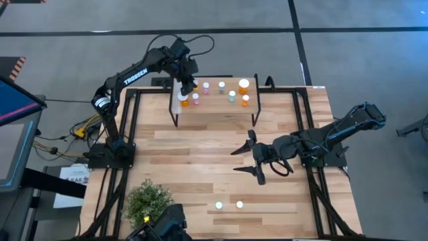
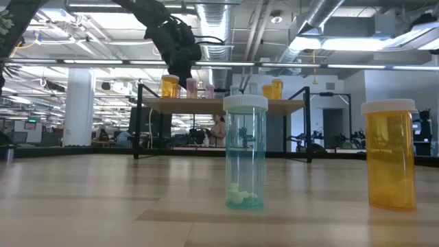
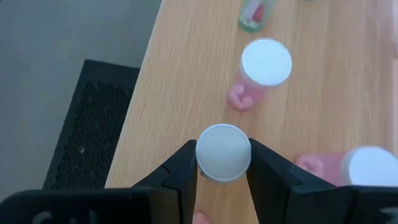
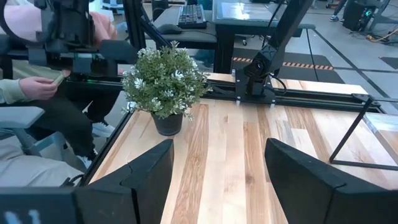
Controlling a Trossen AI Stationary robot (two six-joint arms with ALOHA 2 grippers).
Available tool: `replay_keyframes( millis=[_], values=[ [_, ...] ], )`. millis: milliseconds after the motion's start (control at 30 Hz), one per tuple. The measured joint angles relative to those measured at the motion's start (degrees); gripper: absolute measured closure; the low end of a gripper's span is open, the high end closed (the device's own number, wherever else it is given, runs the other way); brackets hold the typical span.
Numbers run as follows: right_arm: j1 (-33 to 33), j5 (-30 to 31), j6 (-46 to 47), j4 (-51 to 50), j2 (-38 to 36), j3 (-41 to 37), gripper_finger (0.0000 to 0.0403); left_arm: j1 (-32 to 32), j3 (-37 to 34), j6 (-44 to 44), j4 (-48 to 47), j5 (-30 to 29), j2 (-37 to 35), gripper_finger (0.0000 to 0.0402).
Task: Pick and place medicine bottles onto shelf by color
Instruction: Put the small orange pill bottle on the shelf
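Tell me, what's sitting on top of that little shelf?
On the shelf stand several white-capped bottles: orange ones at both ends, pink and teal between. The left gripper grips one bottle's cap, hiding its body.

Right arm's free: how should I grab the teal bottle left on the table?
Grip the teal bottle across its clear body, just under the white cap, coming straight down with the right gripper jaws wide. It stands upright, and the orange bottle beside it stands apart, leaving finger room.
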Motion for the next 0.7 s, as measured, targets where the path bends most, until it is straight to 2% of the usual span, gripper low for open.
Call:
replay_keyframes(
  millis=[333,700],
  values=[
    [0.0,0.0,0.0,0.02,0.0,0.0,0.0127,-0.02,-0.76,-0.24,0.33,0.34,-0.15,0.0296],
    [0.0,-0.02,-0.02,0.02,0.0,0.0,0.0127,-0.05,-0.91,-1.24,-0.17,-0.58,-0.09,0.0216]
  ],
)
